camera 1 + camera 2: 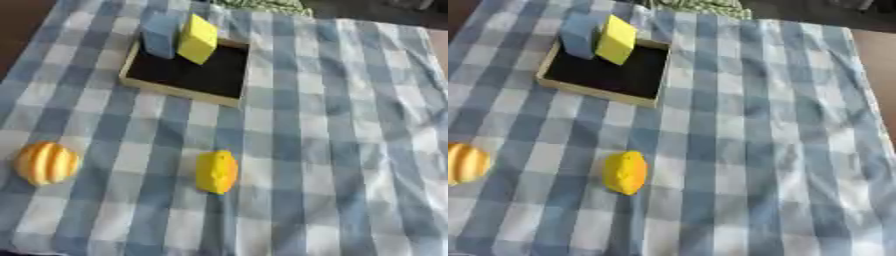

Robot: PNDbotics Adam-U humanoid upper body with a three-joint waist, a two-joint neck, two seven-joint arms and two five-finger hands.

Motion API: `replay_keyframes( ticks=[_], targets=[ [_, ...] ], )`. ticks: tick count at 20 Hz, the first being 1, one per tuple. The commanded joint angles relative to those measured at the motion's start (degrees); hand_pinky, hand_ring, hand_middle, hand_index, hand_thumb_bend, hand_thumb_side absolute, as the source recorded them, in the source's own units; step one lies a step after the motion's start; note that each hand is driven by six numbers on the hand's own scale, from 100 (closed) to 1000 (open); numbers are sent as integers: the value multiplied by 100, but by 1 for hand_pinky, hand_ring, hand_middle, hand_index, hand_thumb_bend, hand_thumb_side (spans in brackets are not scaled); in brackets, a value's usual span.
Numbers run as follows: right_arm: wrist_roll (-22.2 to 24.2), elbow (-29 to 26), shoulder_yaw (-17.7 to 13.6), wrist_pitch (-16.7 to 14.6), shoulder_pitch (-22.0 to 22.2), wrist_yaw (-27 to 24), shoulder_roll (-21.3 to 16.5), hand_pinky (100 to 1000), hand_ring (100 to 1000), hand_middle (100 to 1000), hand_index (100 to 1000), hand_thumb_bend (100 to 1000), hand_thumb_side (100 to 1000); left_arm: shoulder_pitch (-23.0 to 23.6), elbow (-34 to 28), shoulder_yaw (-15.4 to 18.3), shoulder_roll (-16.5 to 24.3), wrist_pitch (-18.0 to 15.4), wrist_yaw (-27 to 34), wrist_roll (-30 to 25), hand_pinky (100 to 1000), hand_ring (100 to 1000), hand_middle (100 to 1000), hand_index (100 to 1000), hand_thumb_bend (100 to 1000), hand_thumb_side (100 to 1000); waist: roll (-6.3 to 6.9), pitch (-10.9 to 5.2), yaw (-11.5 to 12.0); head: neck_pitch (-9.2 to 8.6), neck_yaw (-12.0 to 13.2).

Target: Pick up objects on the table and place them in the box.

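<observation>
Table surface: covered by a blue-and-white checked cloth [350, 150], broad gingham pattern, filling nearly the whole view. Cloth lies askew, its stripes running on a slant. Mild wrinkles and folds visible toward the right side; flatter at centre and left.

Upper left corner: a dark brown surface [22, 25] shows beyond the cloth edge; cannot tell whether floor or bare table.

Upper right: a dark area [815, 10] past the far edge of the cloth, and a paler brownish strip [881, 60] along the right edge.

Far edge, centre: a green-and-white patterned item [262, 5], partly cut off; identity unclear.

Light: soft, even, no hard shadows on the cloth.
</observation>
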Motion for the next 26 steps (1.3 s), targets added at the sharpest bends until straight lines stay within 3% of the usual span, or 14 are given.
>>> replay_keyframes(
  ticks=[1, 5, 10, 14, 18, 26],
  targets=[
    [-156, -172, -215, 8, 116, 85, -217, 939, 906, 570, 755, 100, 363, -70, -86, -67, 782, 97, -469, -71, 922, 752, 676, 846, 100, 230, 134, -134, -19, 27, 35],
    [-257, -233, -306, 43, 294, 157, -174, 942, 906, 565, 745, 100, 381, -29, -86, -209, 1379, 159, -1066, -425, 912, 771, 702, 867, 100, 138, 158, -134, -34, 23, 63],
    [-290, -255, -361, 95, 364, 210, -93, 943, 905, 563, 741, 100, 393, 69, -86, -356, 1808, -157, -1664, -1141, 913, 796, 733, 882, 100, 130, 158, -134, -29, 20, 61],
    [-290, -261, -389, 136, 386, 225, -5, 944, 903, 562, 735, 100, 400, 106, -86, -442, 1931, -428, -1962, -1636, 915, 814, 748, 884, 230, 131, 149, -157, -21, 44, 53],
    [-276, -273, -401, 157, 396, 262, 50, 943, 903, 562, 728, 100, 395, 177, -86, -507, 2034, -453, -2180, -2020, 913, 822, 754, 883, 341, 143, 148, -184, -18, 66, 24],
    [-229, -258, -403, 156, 405, 352, 97, 942, 903, 561, 721, 100, 396, 341, -86, -716, 2260, -305, -2444, -2617, 921, 835, 772, 896, 411, 174, 140, -198, -8, 63, 27]
  ],
)
